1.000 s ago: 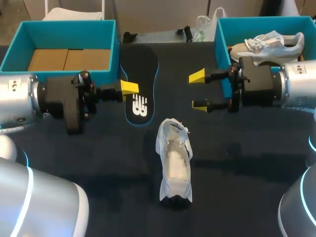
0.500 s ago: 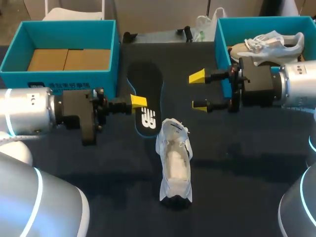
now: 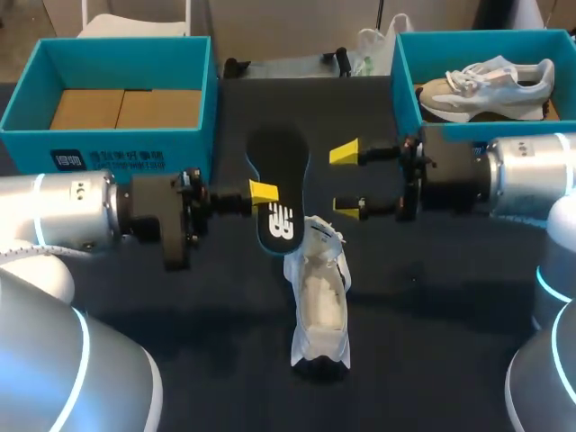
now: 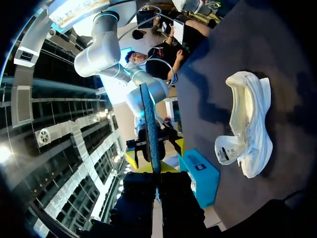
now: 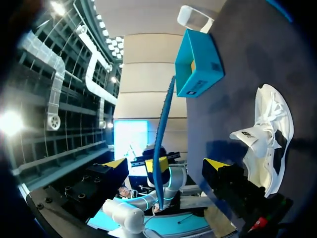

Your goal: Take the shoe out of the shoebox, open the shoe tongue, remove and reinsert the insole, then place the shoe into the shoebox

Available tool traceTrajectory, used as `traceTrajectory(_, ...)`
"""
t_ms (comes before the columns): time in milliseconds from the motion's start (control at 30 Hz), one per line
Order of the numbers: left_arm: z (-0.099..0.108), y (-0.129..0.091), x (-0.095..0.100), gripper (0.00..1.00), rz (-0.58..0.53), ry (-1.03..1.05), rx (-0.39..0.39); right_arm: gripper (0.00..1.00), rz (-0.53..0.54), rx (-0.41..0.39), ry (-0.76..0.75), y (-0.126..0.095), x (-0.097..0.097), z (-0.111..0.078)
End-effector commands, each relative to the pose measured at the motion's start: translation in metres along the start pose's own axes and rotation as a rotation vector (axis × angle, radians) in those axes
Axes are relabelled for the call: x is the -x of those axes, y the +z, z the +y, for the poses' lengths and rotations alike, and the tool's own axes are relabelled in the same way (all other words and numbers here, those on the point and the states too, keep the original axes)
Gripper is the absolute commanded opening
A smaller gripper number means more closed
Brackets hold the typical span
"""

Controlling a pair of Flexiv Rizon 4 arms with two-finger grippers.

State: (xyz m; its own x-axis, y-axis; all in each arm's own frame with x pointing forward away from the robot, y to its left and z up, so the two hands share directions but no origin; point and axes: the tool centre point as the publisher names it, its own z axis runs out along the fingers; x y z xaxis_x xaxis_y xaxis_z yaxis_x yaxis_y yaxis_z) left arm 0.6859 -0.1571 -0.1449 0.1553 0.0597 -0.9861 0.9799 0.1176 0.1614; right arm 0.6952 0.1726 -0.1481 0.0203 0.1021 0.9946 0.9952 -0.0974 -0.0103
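While white shoe (image 3: pixel 317 297) sits out on table (image 3: pixel 432 306), tongue apparently open, & insole (image 3: pixel 277 171) is clamped in left gripper (image 3: pixel 264 192) just by shoe's far end, right gripper (image 3: pixel 346 180) spread empty alongside, reinsert + return to shoebox (image 3: pixel 108 153) prob. remain.

White logo (image 3: pixel 281 222) on black insole (image 3: pixel 279 171); a mark, no legible words. Black print strip (image 3: pixel 94 160) on front wall of blue box (image 3: pixel 153 144), too small to read. Dark-printed tag (image 4: pixel 226 154) on shoe (image 4: pixel 260 129) tongue, illegible.
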Motion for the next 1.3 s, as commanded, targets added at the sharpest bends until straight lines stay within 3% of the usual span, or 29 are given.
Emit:
traceTrajectory(33,-0.002,0.002,-0.002,0.00,-0.006,0.003,0.006,1.00,0.003,0.003,0.000,0.013,0.003,0.003)
traceTrajectory(200,-0.004,0.004,-0.005,0.00,0.001,0.020,0.001,1.00,0.003,0.003,0.000,0.013,0.003,0.003)
traceTrajectory(467,-0.008,0.015,-0.023,0.00,0.039,0.086,0.057,1.00,-0.042,-0.058,0.038,0.038,0.005,0.008)
traceTrajectory(867,-0.009,0.019,-0.035,0.00,0.045,0.122,0.075,1.00,-0.076,-0.054,0.086,0.045,0.013,-0.007)
traceTrajectory(1067,-0.008,0.020,-0.037,0.00,0.042,0.125,0.083,0.78,-0.102,-0.060,0.113,0.047,0.020,-0.012)
traceTrajectory(1133,-0.008,0.020,-0.037,0.00,0.043,0.128,0.084,0.61,-0.103,-0.061,0.115,0.047,0.021,-0.013)
traceTrajectory(1300,-0.007,0.019,-0.037,0.00,0.045,0.129,0.083,0.60,-0.105,-0.066,0.111,0.050,0.021,-0.014)
